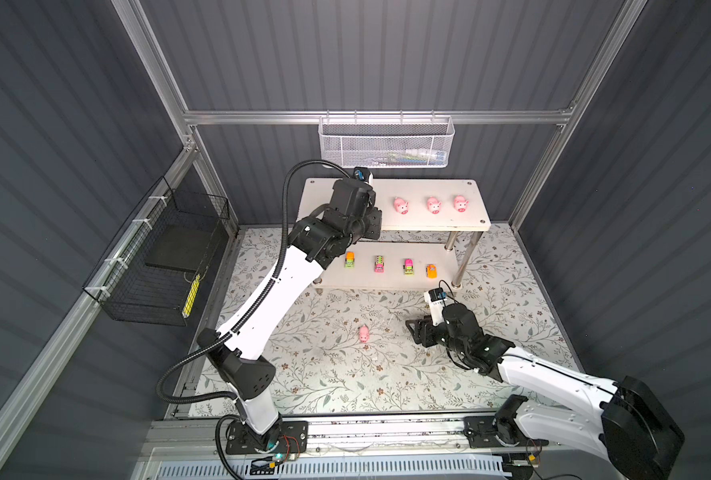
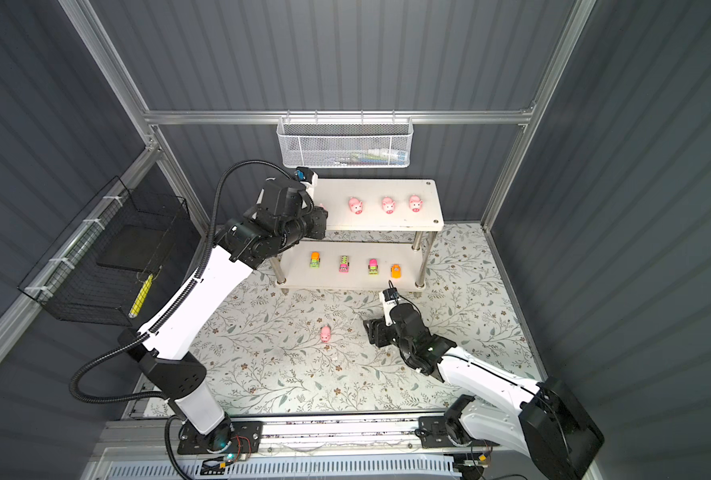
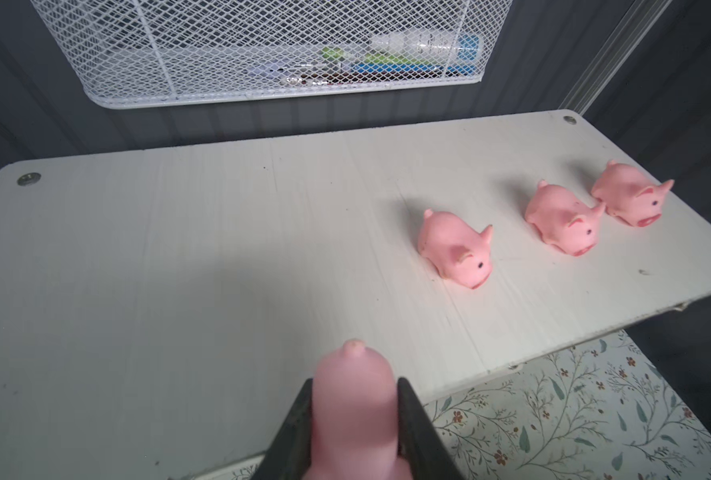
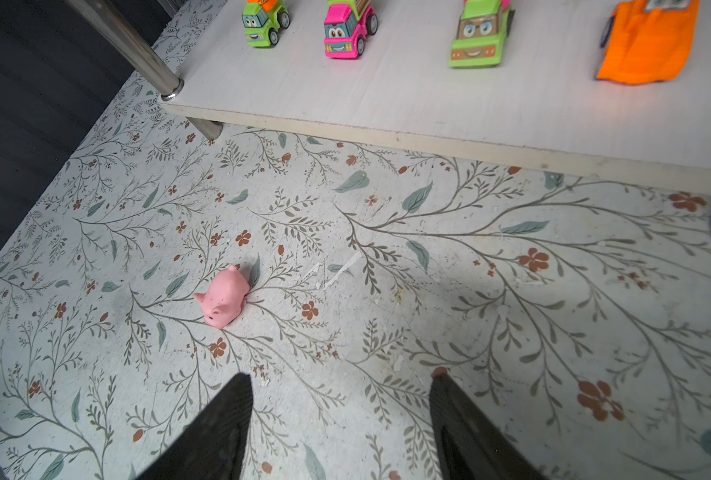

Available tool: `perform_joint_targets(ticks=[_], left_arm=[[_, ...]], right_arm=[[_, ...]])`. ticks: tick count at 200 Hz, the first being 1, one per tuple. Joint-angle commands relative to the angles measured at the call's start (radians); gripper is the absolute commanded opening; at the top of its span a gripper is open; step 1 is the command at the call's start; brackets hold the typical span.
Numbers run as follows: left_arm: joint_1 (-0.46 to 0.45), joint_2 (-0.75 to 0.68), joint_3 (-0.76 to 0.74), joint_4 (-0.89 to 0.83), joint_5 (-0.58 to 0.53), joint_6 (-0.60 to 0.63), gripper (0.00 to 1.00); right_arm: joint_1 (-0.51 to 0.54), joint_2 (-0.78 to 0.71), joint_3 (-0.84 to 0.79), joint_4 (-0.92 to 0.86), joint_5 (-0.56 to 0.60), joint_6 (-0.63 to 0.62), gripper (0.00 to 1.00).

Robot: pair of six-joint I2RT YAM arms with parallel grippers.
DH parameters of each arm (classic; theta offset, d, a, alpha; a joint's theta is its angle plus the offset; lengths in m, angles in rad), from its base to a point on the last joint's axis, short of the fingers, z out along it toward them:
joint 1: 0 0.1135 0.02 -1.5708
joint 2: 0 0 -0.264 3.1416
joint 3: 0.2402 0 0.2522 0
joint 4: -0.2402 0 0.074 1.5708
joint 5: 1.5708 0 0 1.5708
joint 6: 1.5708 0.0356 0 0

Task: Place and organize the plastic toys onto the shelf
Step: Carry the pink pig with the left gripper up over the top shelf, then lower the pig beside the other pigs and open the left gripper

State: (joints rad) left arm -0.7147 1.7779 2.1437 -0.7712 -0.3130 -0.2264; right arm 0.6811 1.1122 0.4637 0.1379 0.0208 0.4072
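The left gripper (image 3: 354, 384) holds a pink pig (image 3: 351, 419) over the shelf top board (image 3: 179, 249), beside three pigs (image 3: 455, 249). Next, I think, it should lower and release it in their row. The right gripper (image 4: 339, 380), open and empty, faces the last pig (image 4: 222, 299) on the desk (image 4: 470, 311).

Bright overhead light, soft shadows; top views bow at edges; the closest pig (image 3: 353, 411) seems out of focus.
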Motion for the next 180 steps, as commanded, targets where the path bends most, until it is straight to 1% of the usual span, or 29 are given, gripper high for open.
perform_joint_targets(ticks=[1,49,88,180], left_arm=[[-0.002,0.04,0.091,-0.011,-0.048,0.048,0.32],[0.029,0.129,0.194,-0.01,-0.039,0.047,0.33],[0.082,0.171,0.221,-0.006,0.011,0.021,0.33],[0.126,0.222,0.236,0.012,0.053,0.001,0.34]], right_arm=[[-0.003,0.032,-0.005,0.017,-0.011,-0.007,0.69],[-0.007,0.045,-0.002,0.019,-0.015,-0.011,0.69],[-0.013,0.05,-0.003,0.016,-0.02,-0.012,0.69],[-0.026,0.061,-0.002,0.019,-0.023,-0.007,0.69]])
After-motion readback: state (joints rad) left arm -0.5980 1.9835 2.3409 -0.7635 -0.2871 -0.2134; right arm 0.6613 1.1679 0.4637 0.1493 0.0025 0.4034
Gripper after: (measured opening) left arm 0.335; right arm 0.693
